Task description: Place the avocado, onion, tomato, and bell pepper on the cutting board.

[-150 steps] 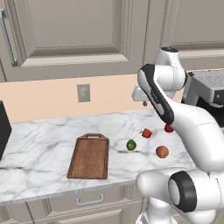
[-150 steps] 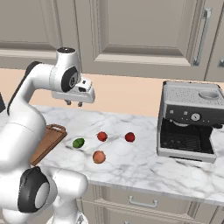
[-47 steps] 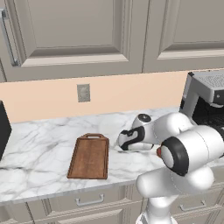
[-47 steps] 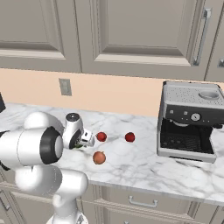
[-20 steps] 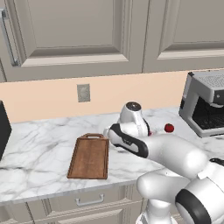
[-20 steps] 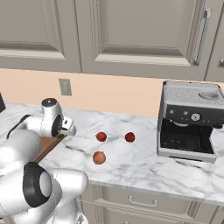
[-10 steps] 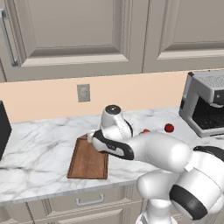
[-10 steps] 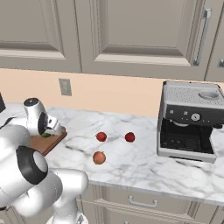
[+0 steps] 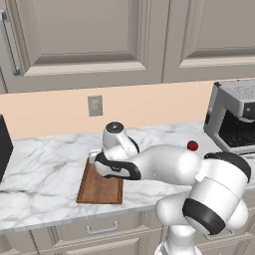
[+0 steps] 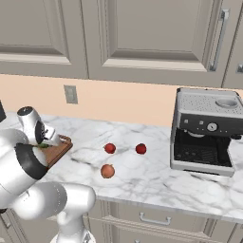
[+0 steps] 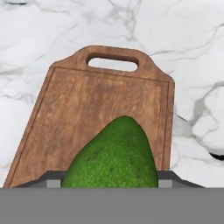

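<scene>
Here the hand point(image 11: 112, 186) grips one avocado point(image 11: 114, 157) above the single cutting board point(image 11: 78, 113), three round items on the counter point(image 10: 156, 175).

My arm is bent low and reaches left; the gripper point(image 10: 43, 142) is closed on its load.

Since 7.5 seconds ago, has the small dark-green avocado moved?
Yes. The small dark-green avocado has left the marble counter beside the red balls; the gripper now holds it over the brown wooden cutting board, to their left.

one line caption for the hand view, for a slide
Hand holding the avocado above the wooden cutting board on the marble counter.
</scene>
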